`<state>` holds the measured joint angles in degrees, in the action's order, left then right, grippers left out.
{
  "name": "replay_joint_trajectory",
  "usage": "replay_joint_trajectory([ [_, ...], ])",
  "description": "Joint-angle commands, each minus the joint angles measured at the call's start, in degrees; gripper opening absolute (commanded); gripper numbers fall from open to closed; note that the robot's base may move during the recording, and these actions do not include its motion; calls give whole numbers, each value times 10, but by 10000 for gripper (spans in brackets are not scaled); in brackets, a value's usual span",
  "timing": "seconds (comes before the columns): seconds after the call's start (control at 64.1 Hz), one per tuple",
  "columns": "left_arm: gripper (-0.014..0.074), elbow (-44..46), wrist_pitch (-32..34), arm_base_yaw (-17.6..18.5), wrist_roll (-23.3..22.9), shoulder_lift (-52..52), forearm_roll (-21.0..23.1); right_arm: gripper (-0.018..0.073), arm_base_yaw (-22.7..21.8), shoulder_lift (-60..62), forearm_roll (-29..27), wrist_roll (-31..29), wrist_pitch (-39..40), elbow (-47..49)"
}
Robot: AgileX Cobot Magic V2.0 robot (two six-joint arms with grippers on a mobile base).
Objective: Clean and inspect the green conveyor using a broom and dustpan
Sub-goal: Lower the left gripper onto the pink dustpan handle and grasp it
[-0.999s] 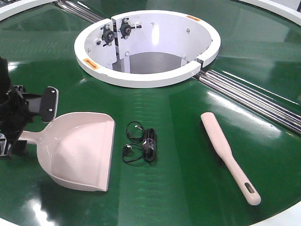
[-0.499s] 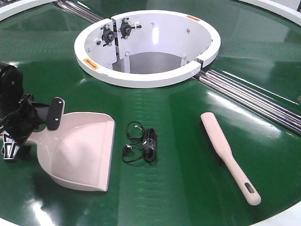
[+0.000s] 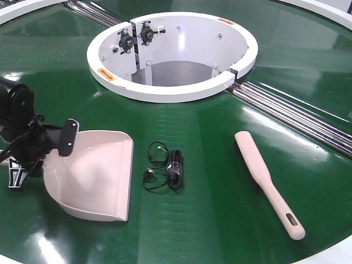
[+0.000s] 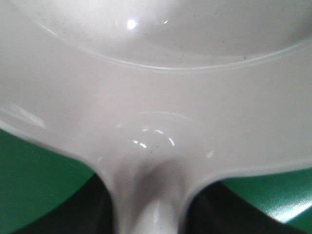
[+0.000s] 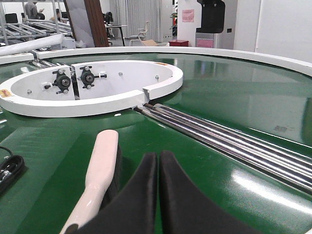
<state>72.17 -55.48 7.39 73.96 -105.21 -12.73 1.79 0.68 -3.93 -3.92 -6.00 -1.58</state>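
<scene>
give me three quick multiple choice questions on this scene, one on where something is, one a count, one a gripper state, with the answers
1. Where does the black cable bundle lie on the green conveyor?
A. inside the dustpan
B. on top of the broom
C. between the dustpan and the broom

2. How many pale pink-beige tools lie on the green conveyor?
A. one
B. two
C. three

3. What state is the right gripper in?
A. shut, holding nothing
B. open around the broom
C. shut on the black cable bundle

Answers:
1 C, it sits on bare green surface, with the dustpan on one side and the broom on the other.
2 B, only the dustpan and the broom.
3 A, its fingers meet with nothing between them, and the broom lies beside them.
</scene>
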Motion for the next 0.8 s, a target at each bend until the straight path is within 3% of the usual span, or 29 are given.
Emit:
replay_joint_trajectory([
  [0.0,-9,16,-22,0,-2,31,-9,-8,-4,6,0,-4,45,-2],
  [0.343,-8,20,-61,0,-9,53,-20,-8,-4,6,0,-4,45,-2],
  [0.484,-8,57,-70,5,-34,53,-15,-8,-4,6,0,-4,45,-2],
  [0.78,-8,131,-90,37,-38,29,-7,-8,-4,6,0,-4,45,-2],
])
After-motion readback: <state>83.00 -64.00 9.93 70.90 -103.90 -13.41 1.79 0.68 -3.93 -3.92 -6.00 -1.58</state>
